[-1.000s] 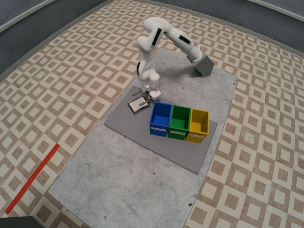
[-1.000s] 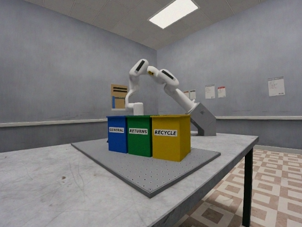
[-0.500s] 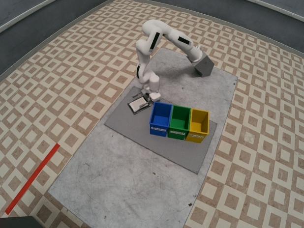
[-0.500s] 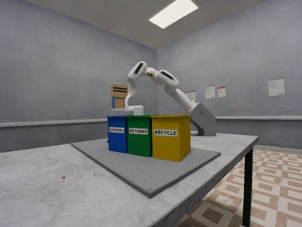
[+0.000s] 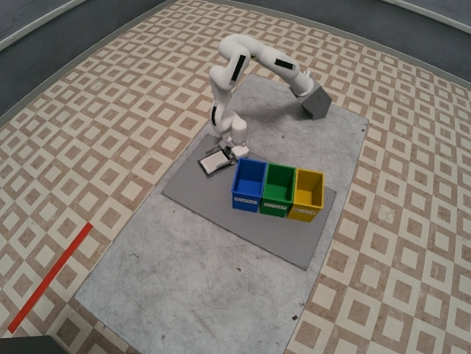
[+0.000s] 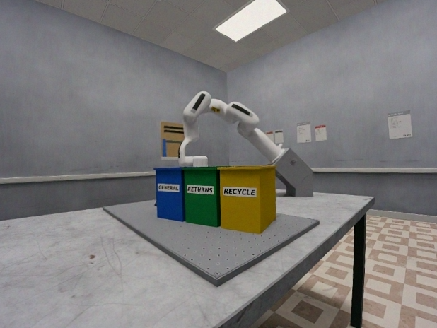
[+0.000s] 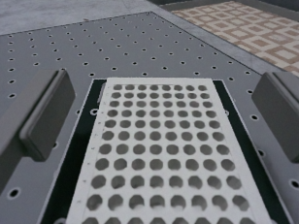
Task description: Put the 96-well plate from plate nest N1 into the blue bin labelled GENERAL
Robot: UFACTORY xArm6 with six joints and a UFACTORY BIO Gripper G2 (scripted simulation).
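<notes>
Fingers stand apart, one at each side of the plate, and we see a gap between each pad and the plate; we record the gripper (image 5: 220, 157) (image 7: 164, 114) as open, gripping nothing. The white 96-well plate (image 5: 215, 162) (image 7: 160, 130) sits in its dark nest (image 5: 220, 170) (image 7: 77, 161), wells up. We note the arm (image 5: 236, 42) (image 6: 191, 124) arched high, its wrist brought down low beside the nest.

The wrist view cuts off the plate's near end and the rear of both fingers. In the exterior view the bins conceal gripper, nest and plate. From the top, part of the gripper is hard to make out, and we cannot read the bin labels there.

The nest rests on a grey perforated board (image 5: 198, 191) (image 6: 212, 247) (image 7: 131, 38). Just beside the gripper stands the blue GENERAL bin (image 5: 247, 204) (image 6: 170, 205), then the green RETURNS bin (image 5: 273, 211) (image 6: 201, 215), then the yellow RECYCLE bin (image 5: 302, 217) (image 6: 240, 215), all upright in a row. We see the blue bin's interior bare; its wall stands close to the gripper body, and we cannot tell whether they touch. Farther off, the arm's grey angled pedestal (image 5: 318, 101) (image 6: 297, 177) stands on the table (image 5: 190, 286) (image 6: 53, 265) (image 7: 73, 14).
</notes>
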